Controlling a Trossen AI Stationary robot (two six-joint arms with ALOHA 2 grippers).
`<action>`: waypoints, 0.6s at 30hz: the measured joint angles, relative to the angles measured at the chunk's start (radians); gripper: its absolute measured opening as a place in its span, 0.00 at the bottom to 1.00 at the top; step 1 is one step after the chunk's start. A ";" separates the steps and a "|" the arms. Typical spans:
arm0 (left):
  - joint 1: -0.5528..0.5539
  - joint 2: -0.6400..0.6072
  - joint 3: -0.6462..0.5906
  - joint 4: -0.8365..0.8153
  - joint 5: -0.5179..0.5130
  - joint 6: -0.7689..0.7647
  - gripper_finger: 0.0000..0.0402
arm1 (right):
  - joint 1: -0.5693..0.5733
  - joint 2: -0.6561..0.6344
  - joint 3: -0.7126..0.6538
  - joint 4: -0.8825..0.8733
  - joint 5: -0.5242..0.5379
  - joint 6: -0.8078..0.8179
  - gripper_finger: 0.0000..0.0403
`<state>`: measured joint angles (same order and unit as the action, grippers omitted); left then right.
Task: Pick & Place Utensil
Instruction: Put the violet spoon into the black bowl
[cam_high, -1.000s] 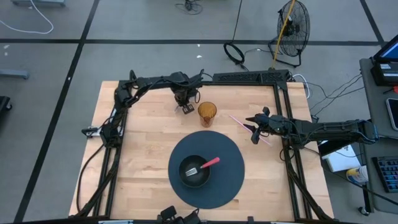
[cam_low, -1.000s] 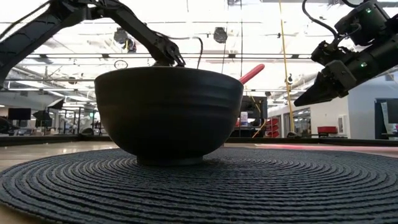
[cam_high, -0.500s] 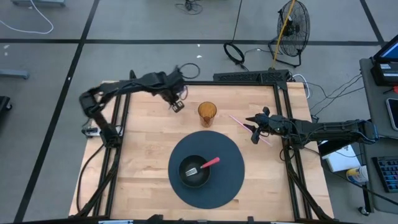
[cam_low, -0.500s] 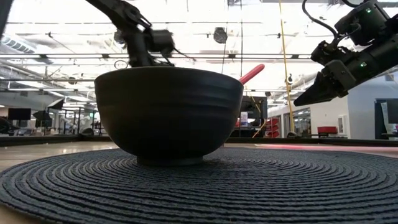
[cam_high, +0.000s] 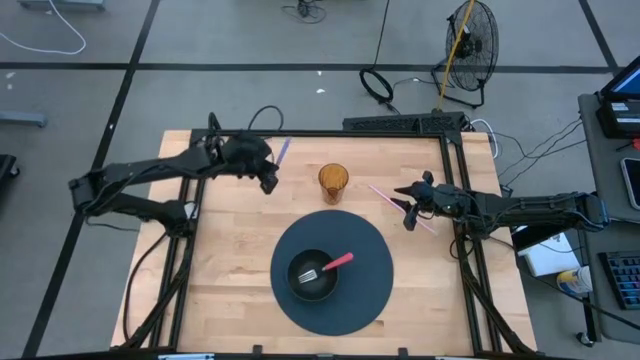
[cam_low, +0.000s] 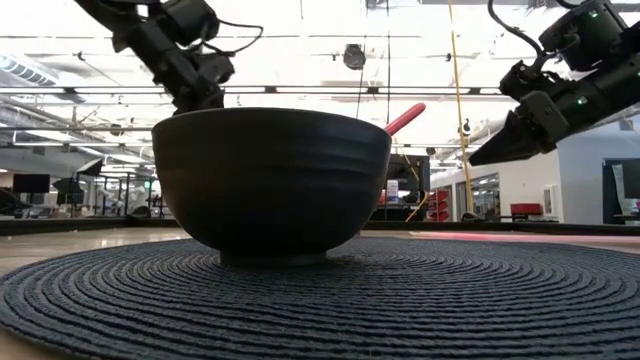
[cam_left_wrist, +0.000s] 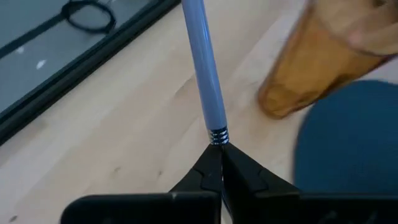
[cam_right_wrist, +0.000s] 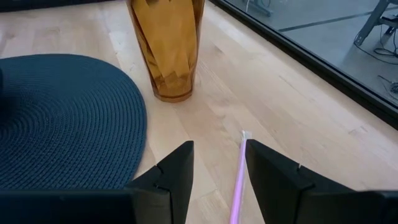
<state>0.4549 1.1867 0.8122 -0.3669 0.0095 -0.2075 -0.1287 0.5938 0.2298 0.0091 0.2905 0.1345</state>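
Nearest you, the bowl (cam_high: 314, 275) sits on the round mat (cam_high: 370, 290), with a red-handled fork (cam_high: 326, 266) lying inside, its handle over the rim. Beyond the mat stands the amber cup (cam_high: 333, 181) on the table (cam_high: 230, 250). To its right, your right gripper (cam_high: 406, 208) has its fingers parted, hovering over a pink utensil (cam_right_wrist: 237, 180) that lies flat on the wood. Left of the cup, your left gripper (cam_high: 270, 180) is clamped on a blue utensil (cam_left_wrist: 205, 68), holding it above the table's far edge.
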 joint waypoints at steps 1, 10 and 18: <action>-0.015 -0.017 -0.022 0.025 -0.001 -0.008 0.02 | 0.000 0.000 0.000 0.003 0.000 0.000 0.36; -0.212 -0.077 -0.144 0.212 -0.053 -0.039 0.02 | 0.000 0.001 0.000 0.017 -0.003 0.002 0.36; -0.423 -0.077 -0.197 0.373 -0.182 -0.066 0.02 | 0.000 0.003 0.000 0.021 -0.003 0.011 0.36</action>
<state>0.0323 1.1095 0.6150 0.0063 -0.1723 -0.2737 -0.1287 0.5972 0.2298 0.0303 0.2871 0.1456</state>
